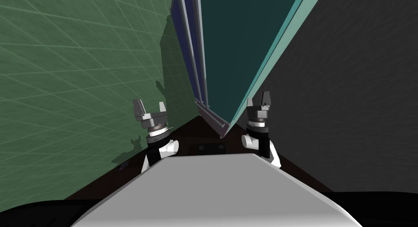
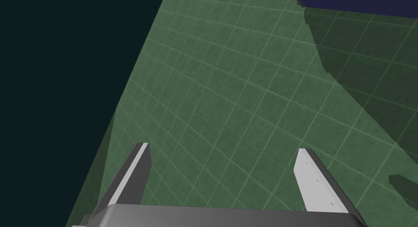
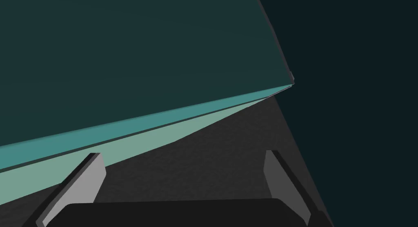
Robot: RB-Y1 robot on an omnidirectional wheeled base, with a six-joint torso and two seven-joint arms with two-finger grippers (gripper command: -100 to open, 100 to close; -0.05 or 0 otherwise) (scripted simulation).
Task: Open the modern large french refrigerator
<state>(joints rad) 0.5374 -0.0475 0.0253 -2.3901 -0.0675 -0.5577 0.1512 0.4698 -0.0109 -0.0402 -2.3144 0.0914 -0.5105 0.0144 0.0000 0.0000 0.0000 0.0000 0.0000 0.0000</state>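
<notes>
Both wide open and empty: left gripper [image 1: 150, 107] lower left of centre by the green tiled wall [image 1: 73, 73], right gripper [image 1: 258, 100] just beside the tall dark teal slab [image 1: 232, 41] up the top middle. Probably the fridge; can't tell where a handle is. The door's likely heavy, stiff and slick, so I'd hook its lighter teal edge [image 3: 122, 125].

I count two grippers, the left gripper [image 1: 150, 106] and the right gripper [image 1: 258, 99], and each carries two light grey blade fingers [image 2: 314, 179], so four in all. There are two walls: one green tiled wall [image 1: 73, 73] and one dark grey textured wall [image 1: 347, 94]. Between them I count one tall dark teal panel with a lighter teal edge [image 1: 241, 41] and two narrow navy blue panels in grey frames [image 1: 179, 24]. There is one dark brown floor [image 1: 192, 130].
</notes>
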